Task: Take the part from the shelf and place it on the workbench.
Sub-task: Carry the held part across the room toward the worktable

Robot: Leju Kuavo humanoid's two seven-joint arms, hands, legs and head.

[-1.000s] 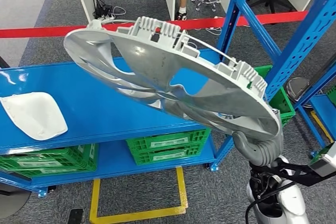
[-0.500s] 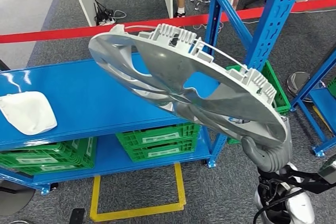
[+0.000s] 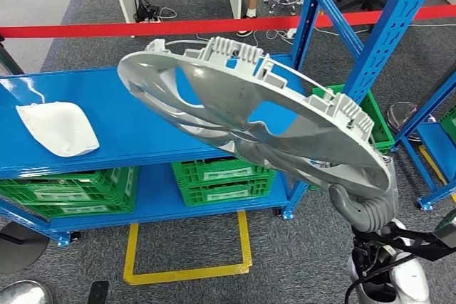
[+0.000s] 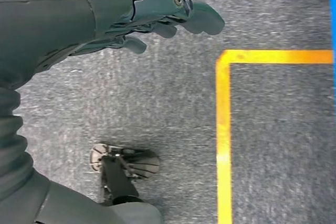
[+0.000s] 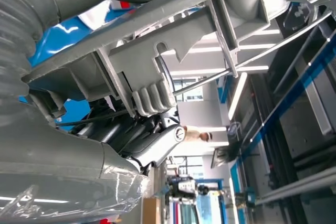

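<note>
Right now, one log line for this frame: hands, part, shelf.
right robot hand: grips grey part by its rim, held over blue shelf | left robot hand: holds nothing, above floor | white piece: on shelf

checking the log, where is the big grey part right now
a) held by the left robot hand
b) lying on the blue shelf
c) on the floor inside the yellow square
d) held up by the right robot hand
d: the grey part is gripped at its rim by the right robot hand, raised clear above the blue shelf.
</note>
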